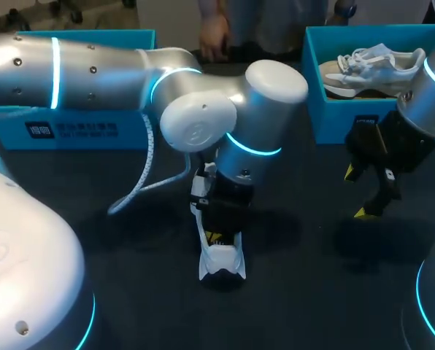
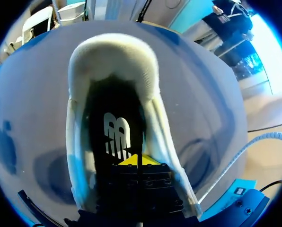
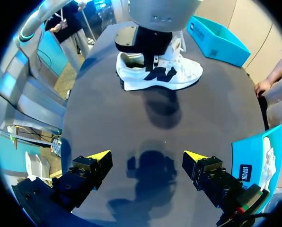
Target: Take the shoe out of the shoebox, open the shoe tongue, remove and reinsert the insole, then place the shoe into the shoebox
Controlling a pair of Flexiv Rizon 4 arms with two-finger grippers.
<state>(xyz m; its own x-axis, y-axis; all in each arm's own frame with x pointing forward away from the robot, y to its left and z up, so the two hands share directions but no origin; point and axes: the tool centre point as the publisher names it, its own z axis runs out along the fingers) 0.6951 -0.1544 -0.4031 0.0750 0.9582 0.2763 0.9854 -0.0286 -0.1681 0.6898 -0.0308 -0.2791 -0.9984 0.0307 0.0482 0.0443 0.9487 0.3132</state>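
My right jaws hang spread wide over bare table, and the way ahead of them is free up to the shoe. There my left arm blocks the opening. My left jaws, pressed together, sit inside it, padded walls close on both sides. The shoebox stands just beside my right jaws.

A: Head view?
B: High up behind, looking down across the table.
A: Left wrist?
B: Pressed close, staring down into the shoe.
A: Right wrist?
B: Farther off over the table, facing the shoe side-on.
A: Shared?
B: Shoe and table, all three.
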